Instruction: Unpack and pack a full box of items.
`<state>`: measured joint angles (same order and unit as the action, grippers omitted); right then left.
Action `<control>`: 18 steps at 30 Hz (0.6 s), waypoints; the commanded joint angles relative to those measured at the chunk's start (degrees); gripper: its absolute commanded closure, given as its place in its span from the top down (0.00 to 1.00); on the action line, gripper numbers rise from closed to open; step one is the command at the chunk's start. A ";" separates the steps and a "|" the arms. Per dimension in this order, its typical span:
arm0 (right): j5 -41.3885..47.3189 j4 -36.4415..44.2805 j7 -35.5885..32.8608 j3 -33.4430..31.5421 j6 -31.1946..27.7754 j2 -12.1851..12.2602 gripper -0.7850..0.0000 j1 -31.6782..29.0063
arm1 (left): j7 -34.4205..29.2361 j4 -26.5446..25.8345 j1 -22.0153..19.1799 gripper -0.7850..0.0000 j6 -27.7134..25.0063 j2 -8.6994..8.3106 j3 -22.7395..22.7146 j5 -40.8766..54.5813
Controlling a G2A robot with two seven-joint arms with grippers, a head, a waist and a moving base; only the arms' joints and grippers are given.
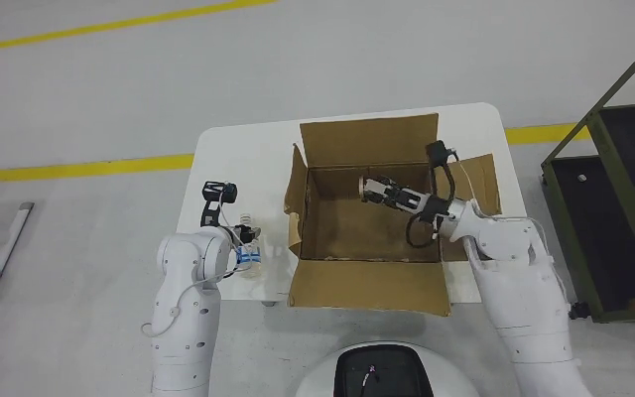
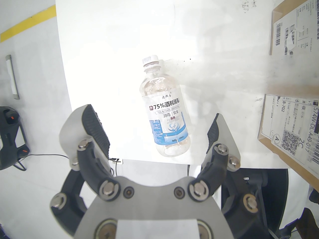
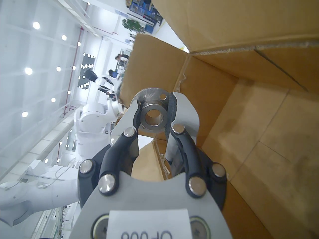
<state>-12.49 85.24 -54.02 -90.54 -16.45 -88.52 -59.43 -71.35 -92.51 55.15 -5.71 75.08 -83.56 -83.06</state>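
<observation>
One bottle (image 2: 164,110) lies flat beside the box (image 1: 362,283), below the wide jaws of the left gripper (image 2: 155,125), long axis across their closing line. Above the open box, the right gripper (image 3: 154,116) clamps a metal ring (image 3: 152,118).

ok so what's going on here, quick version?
Two-armed robot working a cardboard box with its flaps open on a white table. The right hand is above the open box, closed on a metal flanged ring. The left hand is open above a clear bottle that lies on its side on the table beside the box, near the table's front edge. One frame can't tell whether the ring is going in or coming out.
</observation>
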 commanded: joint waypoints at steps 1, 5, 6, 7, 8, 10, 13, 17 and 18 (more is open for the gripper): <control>1.65 3.45 0.15 -2.35 -1.04 0.54 0.00 -1.18 | 0.00 0.00 0.00 1.00 0.00 0.00 0.00 0.00; 1.30 11.59 2.61 -7.78 -1.41 1.68 0.00 -4.26 | 0.00 0.00 0.00 1.00 0.00 0.00 0.00 0.00; 1.06 13.28 3.57 -9.26 -1.17 1.94 0.00 -5.12 | 0.00 0.00 0.00 1.00 0.00 0.00 0.00 0.00; 0.02 15.06 4.74 -10.79 -0.88 2.21 0.00 -5.90 | 0.00 0.00 0.00 1.00 0.00 0.00 0.00 0.00; -1.45 16.92 5.95 -11.94 -0.44 2.44 0.00 -6.83 | 0.00 0.00 0.00 1.00 0.00 0.00 0.00 0.00; -4.44 20.39 9.47 -14.45 0.88 2.80 0.00 -8.86 | 0.00 0.00 0.00 1.00 0.00 0.00 0.00 0.00; -9.04 24.30 13.49 -17.20 3.87 3.26 0.00 -11.50 | 0.00 0.00 0.00 1.00 0.00 0.00 0.00 0.00; -19.03 27.19 15.81 -19.16 9.19 3.96 0.00 -14.08 | 0.00 0.00 0.00 1.00 0.00 0.00 0.00 0.00; -21.20 27.31 15.79 -19.24 10.46 4.13 0.00 -14.47 | 0.00 0.00 0.00 1.00 0.00 0.00 0.00 0.00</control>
<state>-30.83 112.49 -38.20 -109.69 -7.61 -84.56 -73.47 -71.35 -92.51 55.15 -5.71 75.08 -83.56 -83.06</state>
